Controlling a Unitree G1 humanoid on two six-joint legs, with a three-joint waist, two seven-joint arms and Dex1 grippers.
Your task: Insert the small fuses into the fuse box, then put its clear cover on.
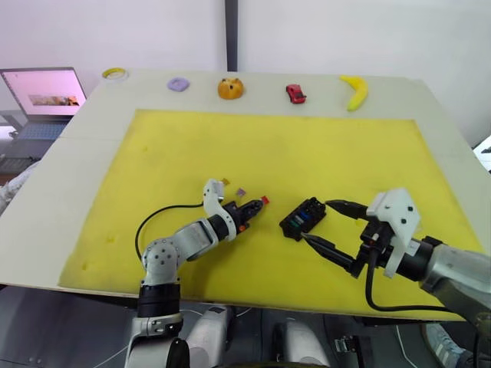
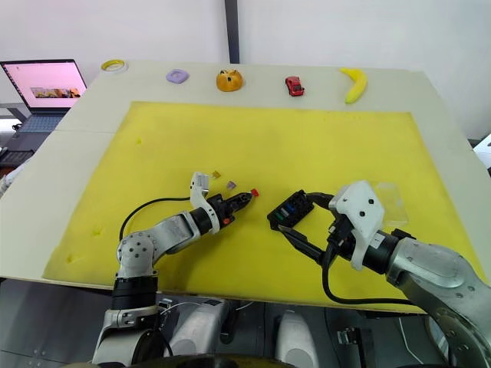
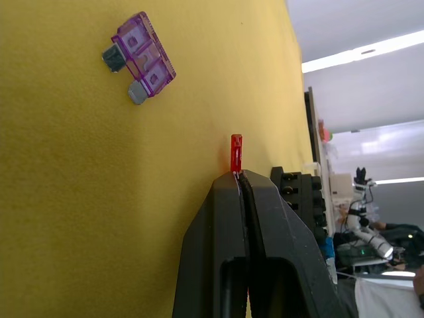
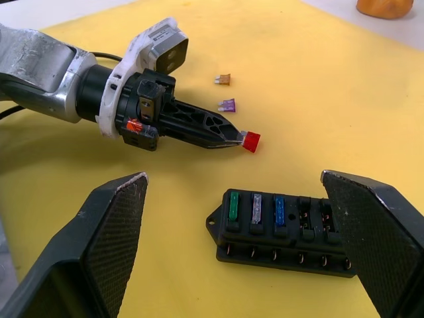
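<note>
The black fuse box (image 1: 303, 218) lies on the yellow mat (image 1: 268, 146) with green, pale purple and blue fuses in one row (image 4: 255, 209). My right gripper (image 1: 328, 225) is open, one finger on each side of the box, not touching it. My left gripper (image 1: 259, 203) is shut on a red fuse (image 1: 265, 200), which sticks out of its tips just left of the box. Two loose fuses lie behind the left gripper: a purple one (image 1: 240, 192) and an olive-brown one (image 1: 225, 182). The clear cover (image 2: 387, 198) lies faintly visible on the mat beside my right wrist.
Along the table's far edge lie a tape roll (image 1: 115, 73), a purple piece (image 1: 178, 84), an orange object (image 1: 230, 88), a red toy car (image 1: 295, 93) and a banana (image 1: 355, 90). A laptop (image 1: 42, 96) stands at the far left.
</note>
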